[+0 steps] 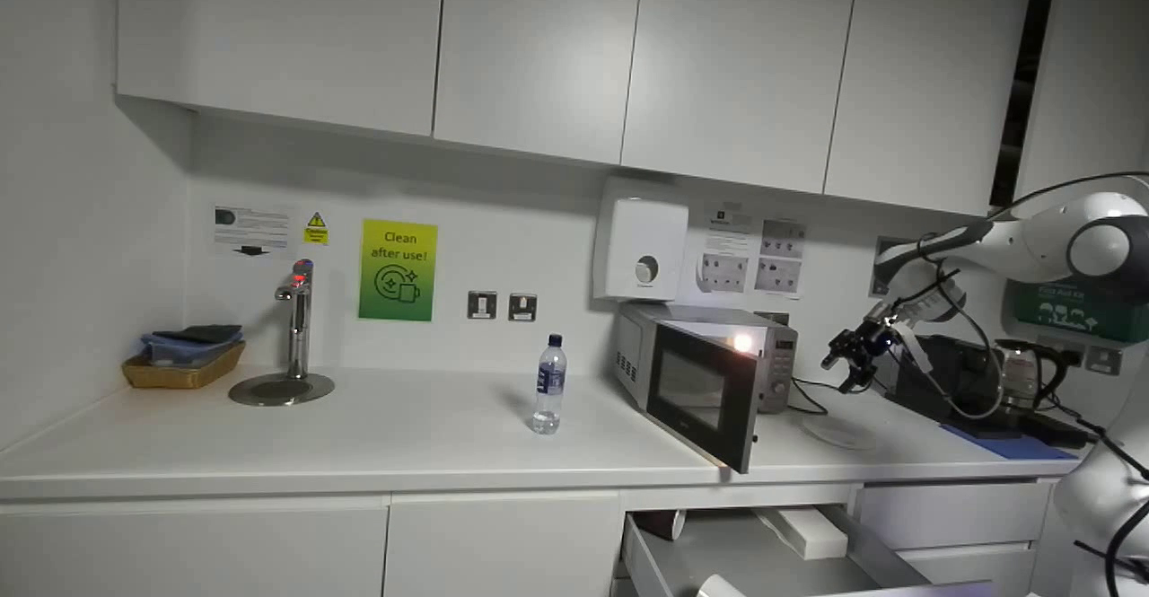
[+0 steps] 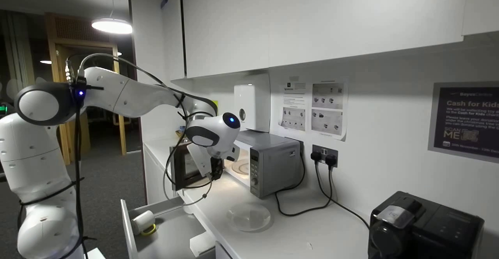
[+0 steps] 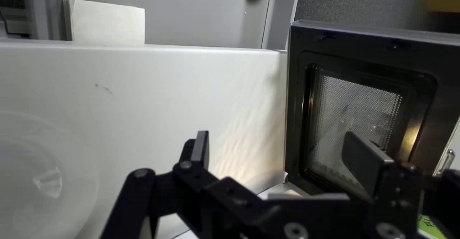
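My gripper point(image 3: 276, 138) is open and empty; it also shows small and dark in both exterior views point(image 1: 853, 368) point(image 2: 216, 168). It hangs above the white counter point(image 3: 161, 88), near the open microwave. The grey microwave point(image 1: 634, 355) point(image 2: 278, 169) has its black door point(image 1: 705, 390) swung open and its inner light on. In the wrist view the door point(image 3: 300, 124) stands behind the right finger; I cannot tell whether they touch. A clear round plate point(image 1: 842, 433) point(image 2: 249, 217) lies on the counter beside the microwave, partly in view at the wrist view's left point(image 3: 46, 152).
An open drawer point(image 2: 175, 226) below holds a white mug point(image 2: 143, 222), a white box point(image 1: 812, 532) and a dark mug point(image 1: 662, 523). A water bottle point(image 1: 549, 390) and tap point(image 1: 299, 328) stand beyond the microwave. A black coffee machine point(image 2: 429, 228), cables point(image 2: 296, 214) and wall cupboards point(image 1: 736, 67) are near.
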{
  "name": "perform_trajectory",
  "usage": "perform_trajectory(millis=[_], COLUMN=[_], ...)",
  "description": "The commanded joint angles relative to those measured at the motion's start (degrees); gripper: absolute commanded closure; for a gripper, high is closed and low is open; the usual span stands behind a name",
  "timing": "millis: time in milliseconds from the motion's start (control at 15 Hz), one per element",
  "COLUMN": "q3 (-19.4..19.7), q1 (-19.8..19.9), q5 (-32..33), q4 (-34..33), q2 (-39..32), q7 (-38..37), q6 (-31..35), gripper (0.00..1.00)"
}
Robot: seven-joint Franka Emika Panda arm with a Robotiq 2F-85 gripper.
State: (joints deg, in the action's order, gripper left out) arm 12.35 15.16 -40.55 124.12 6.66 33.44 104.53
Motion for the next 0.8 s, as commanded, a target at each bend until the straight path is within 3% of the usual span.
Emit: perform_trajectory(millis=[0,733], q3=[0.13,-1.04], q1=[-1.76,-5.13], q5=[0.59,-0.12], q4=[5.23,11.71], q2=[6.37,14.58], q7=[-1.81,-2.27], q6=[2.05,2.99], gripper=[0.0,0.0])
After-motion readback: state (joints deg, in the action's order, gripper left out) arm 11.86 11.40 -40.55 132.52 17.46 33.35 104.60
